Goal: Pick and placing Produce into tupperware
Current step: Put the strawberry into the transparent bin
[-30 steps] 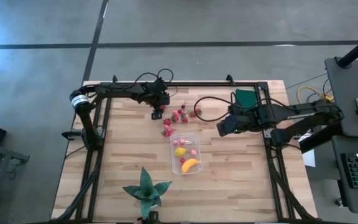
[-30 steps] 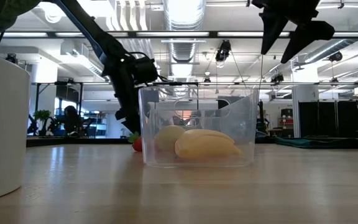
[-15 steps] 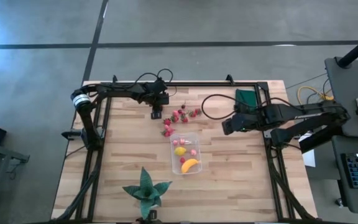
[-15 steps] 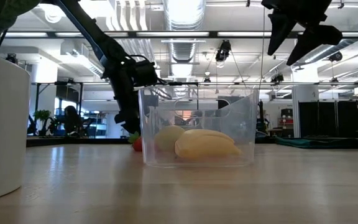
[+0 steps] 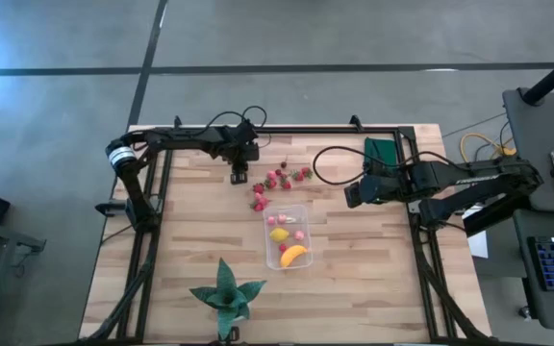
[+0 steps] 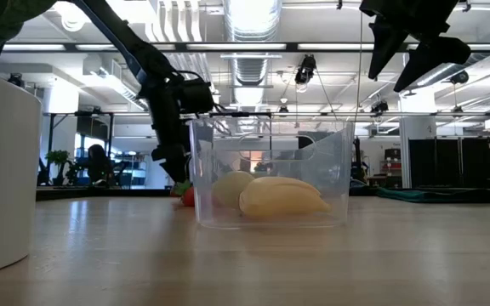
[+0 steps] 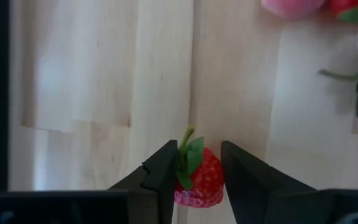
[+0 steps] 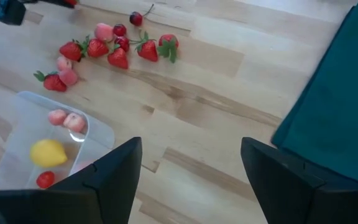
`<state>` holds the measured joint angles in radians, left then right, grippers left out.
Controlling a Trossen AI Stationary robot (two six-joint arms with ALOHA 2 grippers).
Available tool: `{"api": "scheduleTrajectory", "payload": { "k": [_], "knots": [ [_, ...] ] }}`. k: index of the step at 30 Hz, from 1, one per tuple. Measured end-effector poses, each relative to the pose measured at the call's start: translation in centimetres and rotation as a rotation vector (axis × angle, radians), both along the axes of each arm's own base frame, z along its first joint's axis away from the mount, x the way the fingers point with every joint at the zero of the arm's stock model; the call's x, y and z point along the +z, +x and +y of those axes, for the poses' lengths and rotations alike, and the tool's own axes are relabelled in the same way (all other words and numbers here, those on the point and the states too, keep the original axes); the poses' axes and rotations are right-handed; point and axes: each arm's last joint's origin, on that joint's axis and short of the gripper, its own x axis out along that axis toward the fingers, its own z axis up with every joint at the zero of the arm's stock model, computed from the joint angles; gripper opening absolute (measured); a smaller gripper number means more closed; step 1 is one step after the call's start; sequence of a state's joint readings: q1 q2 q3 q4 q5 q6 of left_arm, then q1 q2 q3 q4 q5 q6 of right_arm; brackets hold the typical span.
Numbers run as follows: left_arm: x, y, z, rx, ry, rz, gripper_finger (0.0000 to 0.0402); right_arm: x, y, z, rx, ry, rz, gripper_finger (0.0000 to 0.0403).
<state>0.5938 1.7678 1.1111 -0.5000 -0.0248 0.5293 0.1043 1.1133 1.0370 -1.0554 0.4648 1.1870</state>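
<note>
Loose red and pink strawberries (image 5: pixel 277 180) lie on the wooden table behind the clear tupperware (image 5: pixel 269 213). In the tupperware are a yellow lemon (image 5: pixel 278 233), an orange-yellow banana (image 5: pixel 294 255) and a few pink pieces. My left gripper (image 5: pixel 239 176) stands at the left end of the strawberry pile, shut on one red strawberry (image 7: pixel 199 177). My right gripper (image 5: pixel 350 196) hangs open, high above the table to the right of the tupperware, with nothing between its fingers (image 8: pixel 114 171). My left gripper pinches the red strawberry's two sides (image 7: pixel 211 169) between its two fingers, just below the green leaves and stem. The fingers come steeply from above, slanting down. The stem points away from the gripper. Whether the berry still rests on the table, I cannot tell.
A dark green flat rectangle (image 5: pixel 381 150) lies at the far right corner. A green spiky plant (image 5: pixel 225 293) in a white pot (image 6: pixel 2 170) stands at the near edge. A black cable (image 5: pixel 327 165) loops over the table near the right arm.
My right gripper has drawn back a little toward the table's right edge, still open and high above the table.
</note>
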Motion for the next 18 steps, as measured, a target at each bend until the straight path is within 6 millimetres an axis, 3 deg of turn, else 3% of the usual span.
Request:
{"api": "scheduleTrajectory", "payload": {
  "k": [6, 10, 13, 18],
  "knots": [
    [2.8, 0.0, -0.1, 0.035, 0.021, -0.098, 0.0098, 0.0, 0.1, 0.0, 0.0, 0.0, -0.005, 0.0264],
    [5.5, -0.2, -0.8, 0.065, -0.09, -0.265, 0.0097, -0.1, 0.2, 0.0, 0.0, 0.001, -0.013, 0.0265],
    [7.4, -0.1, -2.5, 0.005, -0.263, -0.406, 0.0097, -0.2, 0.2, 0.0, 0.0, 0.001, -0.013, 0.0267],
    [9.7, 1.2, -7.3, -0.191, -0.469, -0.52, 0.0097, -0.2, 0.2, 0.0, -0.01, 0.001, -0.016, 0.0264]
  ]
}}
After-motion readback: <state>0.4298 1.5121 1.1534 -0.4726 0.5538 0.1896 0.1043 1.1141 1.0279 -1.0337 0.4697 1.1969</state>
